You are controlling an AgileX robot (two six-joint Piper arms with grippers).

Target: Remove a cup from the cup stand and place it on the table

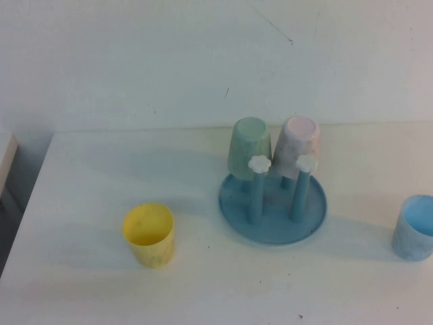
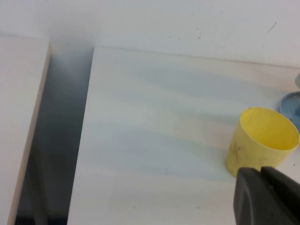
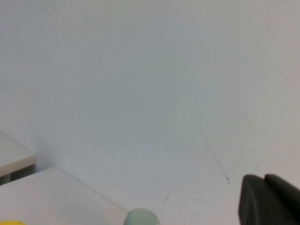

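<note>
The yellow cup (image 1: 149, 235) stands upright, mouth up, on the white table (image 1: 74, 277), left of the cup stand (image 1: 272, 215). The stand is a round blue dish with two bare pegs topped by white knobs (image 1: 259, 163). Neither gripper shows in the high view. In the left wrist view my left gripper (image 2: 261, 176) is shut and empty, just short of the yellow cup (image 2: 262, 140); the stand's rim (image 2: 290, 104) shows beyond. My right gripper (image 3: 265, 180) is shut and empty, facing the white wall.
A pale green cup (image 1: 249, 147) and a pink cup (image 1: 298, 145) sit upside down on the stand's back pegs. A light blue cup (image 1: 414, 227) stands at the right edge. The table's left edge borders a dark gap (image 2: 51, 140).
</note>
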